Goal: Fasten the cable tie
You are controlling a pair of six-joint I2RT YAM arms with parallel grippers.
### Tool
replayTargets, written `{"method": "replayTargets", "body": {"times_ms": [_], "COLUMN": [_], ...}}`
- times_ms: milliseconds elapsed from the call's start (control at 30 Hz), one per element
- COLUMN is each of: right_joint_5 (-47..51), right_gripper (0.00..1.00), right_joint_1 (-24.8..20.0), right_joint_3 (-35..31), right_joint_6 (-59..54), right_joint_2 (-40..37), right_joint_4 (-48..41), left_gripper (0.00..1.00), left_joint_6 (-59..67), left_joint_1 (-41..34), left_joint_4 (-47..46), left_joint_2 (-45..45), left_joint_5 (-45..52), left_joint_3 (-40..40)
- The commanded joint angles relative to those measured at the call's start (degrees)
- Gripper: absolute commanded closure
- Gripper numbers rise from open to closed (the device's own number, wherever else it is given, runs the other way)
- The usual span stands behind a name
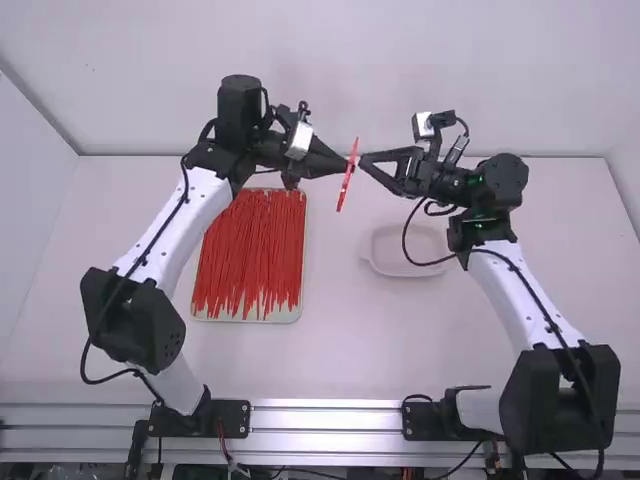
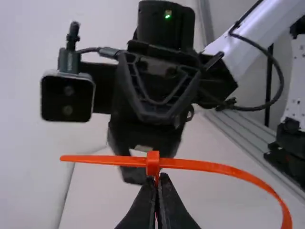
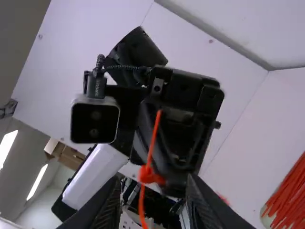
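Both arms meet in mid-air above the table (image 1: 100,200). Left claw (image 2: 156,179) pinched tight on the cable tie (image 2: 214,167) at its head, strap curving off to one side. Right claw (image 3: 152,200) faces it tip to tip, fingers partly open, the tie hanging between them, ungripped. Tray (image 1: 248,319) of red ties lies beneath the left claw.

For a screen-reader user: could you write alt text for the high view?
Two white robot arms meet above a white table, the left pincer and right pincer on either side of a red cable tie held in the air. Beside the left arm lies a tray of red ties; a white dish sits near the right arm.
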Motion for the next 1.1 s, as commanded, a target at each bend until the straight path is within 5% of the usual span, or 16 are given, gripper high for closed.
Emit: {"method": "replayTargets", "body": {"times_ms": [0,567,767,1067], "right_joint_5": [0.0,0.7,0.7,0.6], "right_gripper": [0.62,0.62,1.0,1.0], "right_joint_1": [0.2,0.2,0.2,0.2], "right_joint_3": [-0.1,0.0,0.0,0.0], "right_joint_6": [0.0,1.3,1.3,0.9], "right_joint_2": [0.1,0.1,0.1,0.1], "right_joint_4": [0.3,0.3,0.3,0.3], "left_gripper": [0.98,0.98,0.98,0.98], "left_joint_6": [-0.4,1.1,1.1,1.1], "left_joint_1": [-0.8,-3.3,-3.5,-3.4], "left_joint_4": [0.0,-2.5,-2.5,-2.5], "left_joint_2": [-0.8,-0.8,-0.8,-0.8], "left_joint_5": [3.3,-0.8,-0.8,-2.4], "left_joint_3": [-0.5,-1.1,-1.1,-1.1]}}
